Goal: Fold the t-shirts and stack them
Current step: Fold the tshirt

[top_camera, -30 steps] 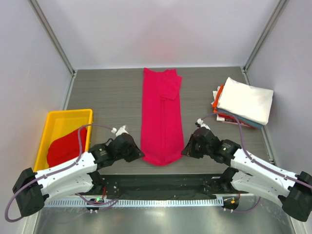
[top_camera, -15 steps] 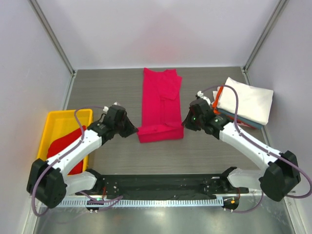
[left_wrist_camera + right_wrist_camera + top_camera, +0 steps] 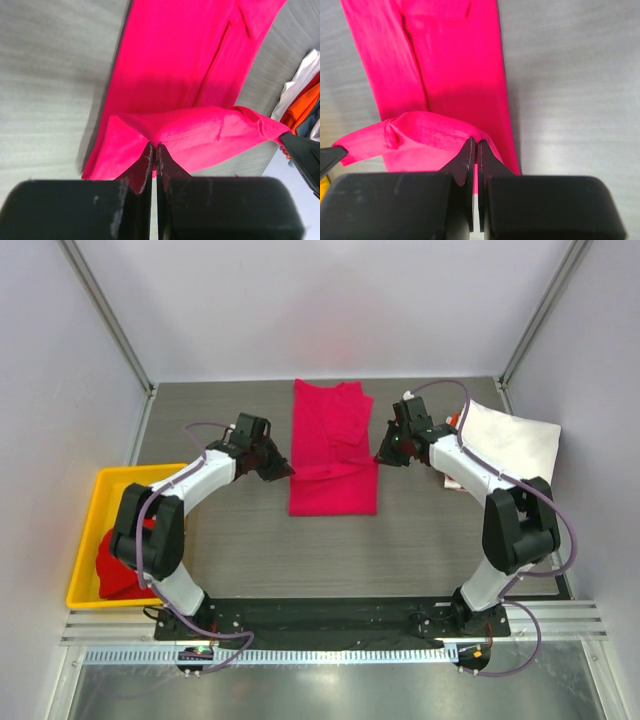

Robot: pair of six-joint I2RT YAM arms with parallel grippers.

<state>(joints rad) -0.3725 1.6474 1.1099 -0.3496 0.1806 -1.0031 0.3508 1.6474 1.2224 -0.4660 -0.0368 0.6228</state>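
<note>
One magenta t-shirt is laid lengthwise on the desk, its near hem doubled back over the rest. One pile of folded t-shirts, white uppermost, is set at the right edge. One red t-shirt is held in one yellow tray. The left end effector and right end effector are each clamped on a hem corner.

Grey wood-grain tabletop boxed in by plain pale walls.
The walls close off the back and both sides, meeting at slanting metal corner posts. At the near edge lie a black mounting plate and a ribbed aluminium rail. The light is soft and even, with barely any shadow.
</note>
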